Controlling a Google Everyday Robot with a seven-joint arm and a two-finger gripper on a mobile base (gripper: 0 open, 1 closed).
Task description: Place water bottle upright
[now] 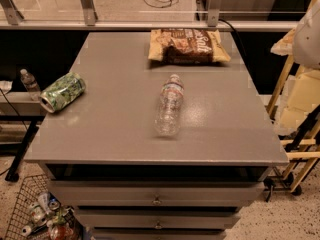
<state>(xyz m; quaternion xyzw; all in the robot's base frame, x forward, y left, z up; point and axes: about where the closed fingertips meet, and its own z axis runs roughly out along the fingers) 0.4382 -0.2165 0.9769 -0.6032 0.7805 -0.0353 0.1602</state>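
The water bottle [170, 105] is a clear ribbed plastic bottle with a narrow red-white-blue label band. It lies on its side near the middle of the grey table top [115, 129], with its white cap pointing to the far side. My gripper is in view. It shows as a white rounded shape [307, 34] at the upper right edge, well away from the bottle.
A green leaf-patterned can [62, 92] lies on its side at the table's left edge. A brown chip bag [189, 46] lies at the far edge. A small clear bottle [29, 81] stands off the table at left. A wire basket [30, 209] is below left, a wooden frame [290, 109] at right.
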